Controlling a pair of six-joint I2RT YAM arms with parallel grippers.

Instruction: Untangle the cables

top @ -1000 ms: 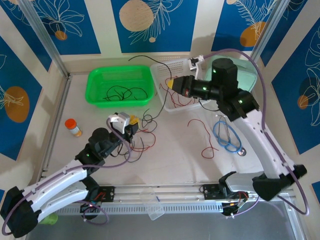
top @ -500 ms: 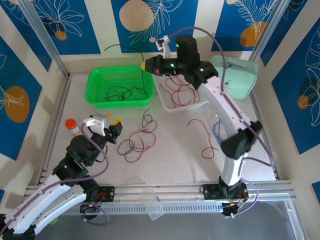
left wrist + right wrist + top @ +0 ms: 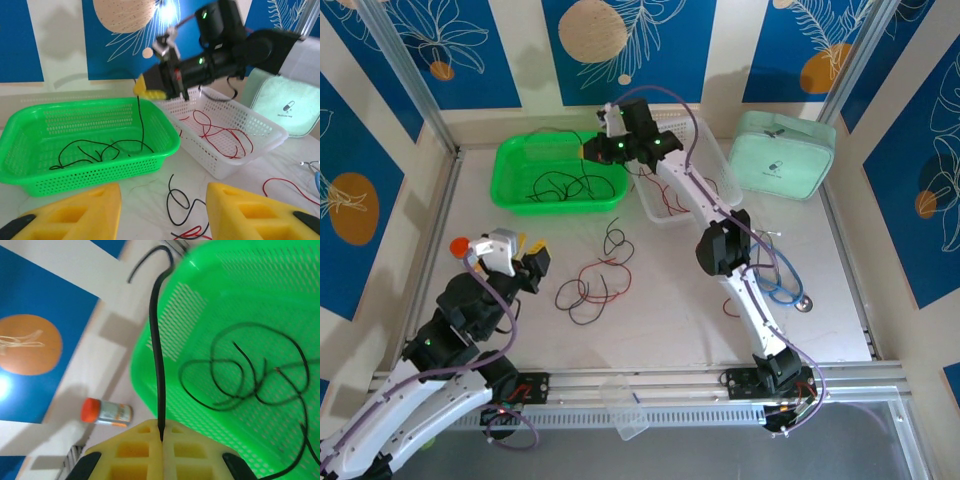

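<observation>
**Black cable pinched above the green basket**

At the bottom of the left wrist view, the left pincer [image 3: 164,202] is spread above the worktop [image 3: 660,320]. A tangle of red and black cables [image 3: 592,285] lies at centre in the top view. Farther back, the right pincer [image 3: 590,150] is pressed together on a black cable [image 3: 159,340] that hangs into the green basket [image 3: 555,204], where loose black cables [image 3: 565,186] lie.

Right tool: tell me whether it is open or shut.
Shut on the black cable. In the right wrist view the right tool presses its yellow pads together, pinching the cable above the green basket.
</observation>
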